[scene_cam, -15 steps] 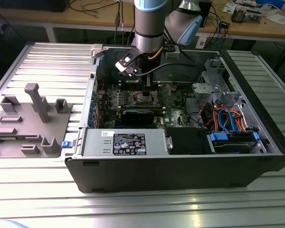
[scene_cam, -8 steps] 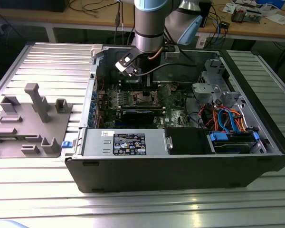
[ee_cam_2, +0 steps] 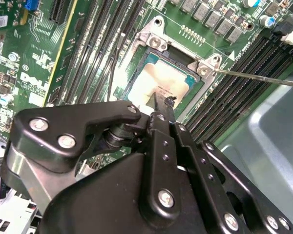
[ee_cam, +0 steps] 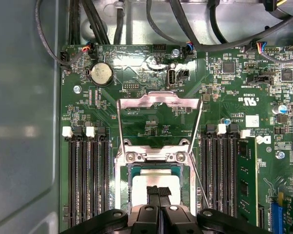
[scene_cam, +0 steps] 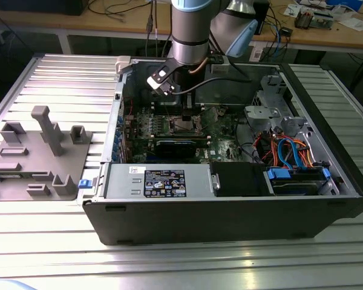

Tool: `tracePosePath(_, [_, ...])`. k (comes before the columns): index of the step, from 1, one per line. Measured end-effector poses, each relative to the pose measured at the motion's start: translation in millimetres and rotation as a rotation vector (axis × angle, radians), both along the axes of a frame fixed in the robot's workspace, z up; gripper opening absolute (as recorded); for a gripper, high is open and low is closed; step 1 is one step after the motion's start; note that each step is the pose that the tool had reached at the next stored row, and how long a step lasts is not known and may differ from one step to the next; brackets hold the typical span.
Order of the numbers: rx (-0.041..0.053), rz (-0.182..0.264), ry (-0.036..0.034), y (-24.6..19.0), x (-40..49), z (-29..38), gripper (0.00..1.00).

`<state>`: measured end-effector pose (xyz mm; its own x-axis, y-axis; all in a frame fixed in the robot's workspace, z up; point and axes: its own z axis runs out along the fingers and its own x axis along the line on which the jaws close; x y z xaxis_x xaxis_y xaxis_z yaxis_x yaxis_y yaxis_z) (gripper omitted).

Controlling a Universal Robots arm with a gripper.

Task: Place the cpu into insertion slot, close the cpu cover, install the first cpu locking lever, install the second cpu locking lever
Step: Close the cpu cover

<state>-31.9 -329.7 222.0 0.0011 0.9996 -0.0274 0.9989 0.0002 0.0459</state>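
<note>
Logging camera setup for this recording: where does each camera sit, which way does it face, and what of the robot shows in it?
Exterior view: off the arm, raised, looking down into the open computer case; the arm reaches down into it.
First wrist view: on the arm, facing squarely down at the green board and the open cpu cover; the shut gripper shows.
Second wrist view: on the arm, looking obliquely past the gripper's black linkage at the insertion slot.
Shared: both wrist views show the cpu under the gripper.
</note>
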Motion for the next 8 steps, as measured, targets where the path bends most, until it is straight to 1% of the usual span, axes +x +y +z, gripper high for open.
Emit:
tracePosePath(3, [-0.0005, 0.0, 0.0006, 0.0, 0.1, 0.0, 0.11])
tracePosePath(5, [-0.0004, 0.0, 0.0034, 0.0, 1.0, 0.0, 0.11])
tracePosePath(6, [-0.0005, 0.0, 0.0079, 0.0, 2.9, -0.1, 0.11])
tracePosePath(8, [-0.0005, 0.0, 0.0132, 0.0, 4.5, -0.1, 0.11])
